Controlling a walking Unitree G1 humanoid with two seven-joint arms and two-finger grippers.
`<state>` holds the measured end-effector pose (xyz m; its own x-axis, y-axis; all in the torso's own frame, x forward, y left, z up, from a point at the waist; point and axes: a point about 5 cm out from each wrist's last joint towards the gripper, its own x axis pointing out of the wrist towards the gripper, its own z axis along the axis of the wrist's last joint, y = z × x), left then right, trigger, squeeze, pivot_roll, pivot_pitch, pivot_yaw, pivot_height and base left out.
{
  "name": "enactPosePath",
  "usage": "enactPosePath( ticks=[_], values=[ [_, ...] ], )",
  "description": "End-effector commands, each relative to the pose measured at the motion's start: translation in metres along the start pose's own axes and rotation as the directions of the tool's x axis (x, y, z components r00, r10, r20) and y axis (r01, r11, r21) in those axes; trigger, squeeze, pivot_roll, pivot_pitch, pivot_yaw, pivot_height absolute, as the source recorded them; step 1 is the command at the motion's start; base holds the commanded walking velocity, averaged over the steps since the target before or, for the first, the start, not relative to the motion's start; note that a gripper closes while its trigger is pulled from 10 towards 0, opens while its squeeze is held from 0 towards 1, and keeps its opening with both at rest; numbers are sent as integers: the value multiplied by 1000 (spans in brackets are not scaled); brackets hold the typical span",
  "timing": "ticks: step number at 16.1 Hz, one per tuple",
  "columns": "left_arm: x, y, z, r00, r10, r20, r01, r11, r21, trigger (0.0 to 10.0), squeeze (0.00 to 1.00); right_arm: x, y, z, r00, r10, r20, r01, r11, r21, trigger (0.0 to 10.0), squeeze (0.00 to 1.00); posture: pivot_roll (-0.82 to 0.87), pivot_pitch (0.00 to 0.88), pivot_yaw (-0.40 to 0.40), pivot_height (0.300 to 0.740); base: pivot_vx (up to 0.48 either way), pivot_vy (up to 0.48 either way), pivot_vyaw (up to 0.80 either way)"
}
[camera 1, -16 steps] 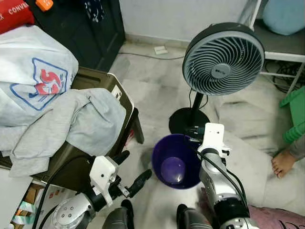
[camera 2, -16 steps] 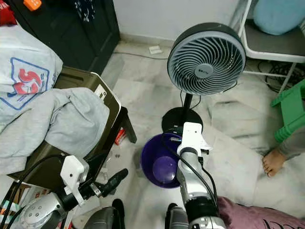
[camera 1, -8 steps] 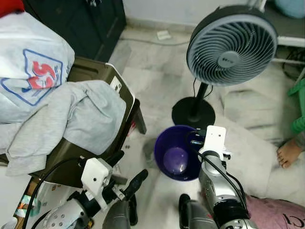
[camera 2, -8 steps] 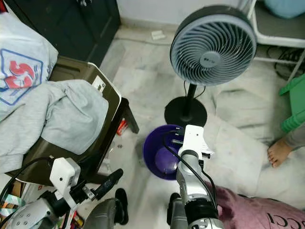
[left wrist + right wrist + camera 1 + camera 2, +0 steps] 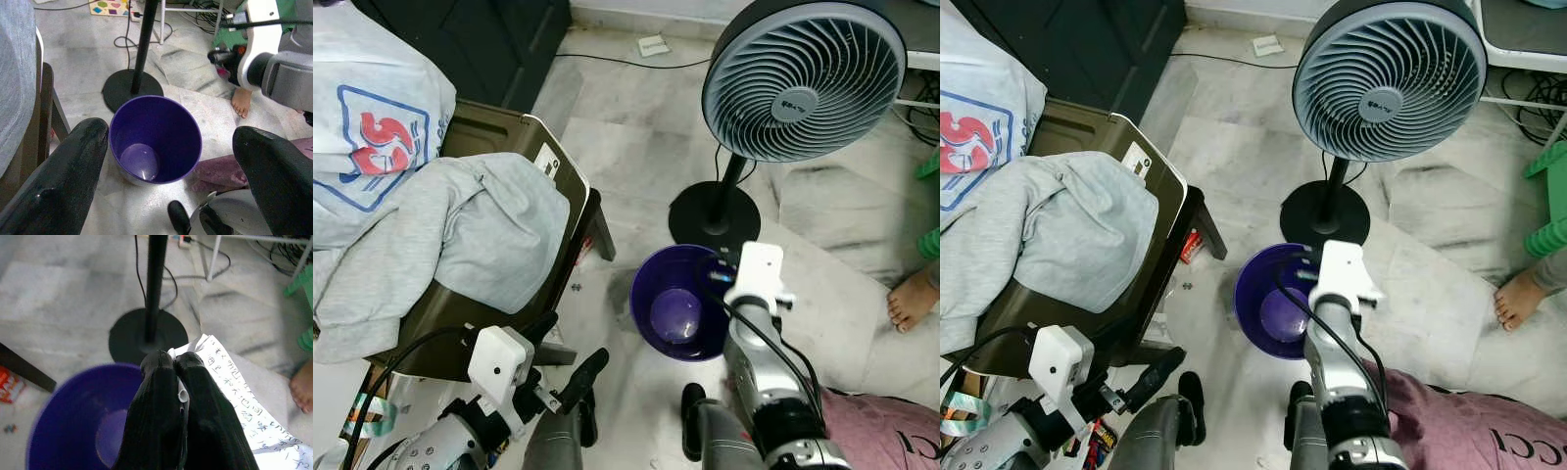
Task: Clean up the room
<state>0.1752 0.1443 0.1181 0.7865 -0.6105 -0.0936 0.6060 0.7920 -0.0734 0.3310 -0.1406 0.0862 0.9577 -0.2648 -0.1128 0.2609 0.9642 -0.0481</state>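
Right gripper [image 5: 177,369] pinches handwritten, seemingly crumpled paper [image 5: 234,396] over round purple bin [image 5: 63,431].

Right gripper [image 5: 177,363] pinched closed, arm extended forward; left gripper [image 5: 166,161] spread wide, held higher

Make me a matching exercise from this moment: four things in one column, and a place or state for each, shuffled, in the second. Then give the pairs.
Things
1. purple bin
2. grey sweatshirt
3. sheet of paper
4. left gripper

Places or states
A. pinched between the right gripper's shut fingers
B. draped over the dark chair
C. open, holding nothing
D. on the floor in front of the fan's round base

Pairs: 1-D, 2-B, 3-A, 4-C
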Motion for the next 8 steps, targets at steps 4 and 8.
enactPosePath(
  ticks=[4,8],
  values=[
    [-3,3,-1,999,48,-15,-47,999,2,10000,0,-8,16,1,995,88,37,-89,996,22,10000,188,163,455,104,740,0,0,0],
    [-2,3,-1,998,69,-9,-69,998,14,10000,0,-8,15,-3,996,87,27,-88,996,26,10000,1000,164,453,99,740,0,0,0]
  ],
)
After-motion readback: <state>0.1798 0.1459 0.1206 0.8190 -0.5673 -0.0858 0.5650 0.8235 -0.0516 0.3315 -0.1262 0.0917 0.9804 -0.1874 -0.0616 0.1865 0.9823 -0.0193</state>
